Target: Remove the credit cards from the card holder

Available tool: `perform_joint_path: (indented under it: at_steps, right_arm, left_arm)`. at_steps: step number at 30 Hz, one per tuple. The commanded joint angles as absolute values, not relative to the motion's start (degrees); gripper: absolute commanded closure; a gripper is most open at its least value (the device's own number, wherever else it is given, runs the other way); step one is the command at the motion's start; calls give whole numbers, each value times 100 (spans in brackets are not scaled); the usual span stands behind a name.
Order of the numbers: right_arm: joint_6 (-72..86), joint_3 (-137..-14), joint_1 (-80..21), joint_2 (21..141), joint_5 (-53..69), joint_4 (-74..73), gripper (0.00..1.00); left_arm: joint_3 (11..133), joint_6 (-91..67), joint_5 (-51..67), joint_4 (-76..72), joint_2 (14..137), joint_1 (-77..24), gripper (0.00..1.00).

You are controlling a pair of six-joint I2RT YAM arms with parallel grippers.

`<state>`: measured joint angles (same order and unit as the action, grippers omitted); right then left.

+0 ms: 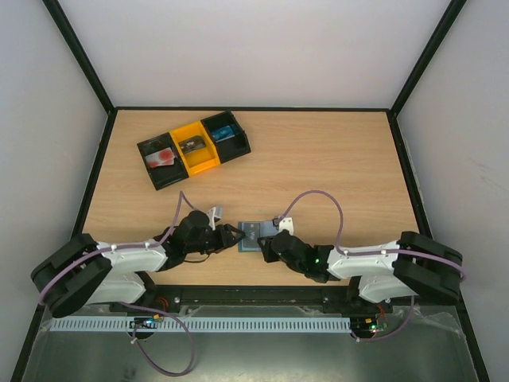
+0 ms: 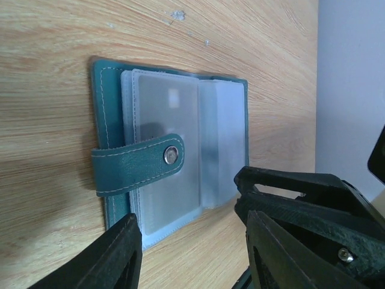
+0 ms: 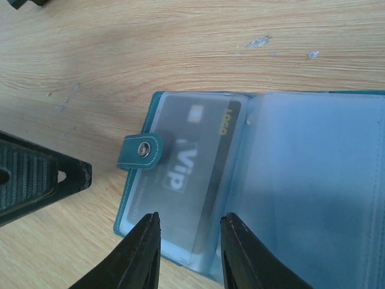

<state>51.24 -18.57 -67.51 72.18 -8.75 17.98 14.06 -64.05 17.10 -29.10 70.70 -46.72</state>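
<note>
We see the open teal leather card holder (image 1: 253, 233) at six o'clock on the wooden surface (image 1: 334, 159), its snap strap (image 3: 141, 151) crossing a dark credit card (image 3: 186, 174). The left tool (image 1: 236, 235) hangs released at the holder's nine o'clock. Whether the right tool (image 1: 266, 243), at three, is clenched, we cannot tell. A black-and-orange plastic tray (image 1: 208, 165) sits at eleven.

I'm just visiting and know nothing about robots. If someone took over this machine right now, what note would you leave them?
Left hand: open, beside the card holder, not gripping it.
Right hand: fingers narrowly apart over the near edge of the dark VIP card; grip unconfirmed.
Holder lies open between the hands.
Done: tray holds one card-like piece per compartment.
To do: pull the VIP card out; whether more cards remain is unclear.
</note>
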Motion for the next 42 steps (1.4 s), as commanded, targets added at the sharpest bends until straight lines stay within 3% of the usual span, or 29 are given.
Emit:
perform_joint_path:
  at_steps: [1,8,23,42]
  right_arm:
    - [5038,-2041,-6630,7535,-831,2119,72]
    - [5014,-2048,-6567,7868,-806,2153,75]
    - [5074,-1908,-6550,8201,-794,1884,96]
    - [5019,-1671,-6548,8117,-836,2065,97]
  left_arm:
    - [1378,-6499,1712,-3266,7233,-4750,50]
    - [1360,-6564,1670,-3351,7344,-4807,50]
    - [1413,-6761,1805,-3880,7813,-4933,46]
    - [1740,-6851,1970,-3991,8154,-5049,47]
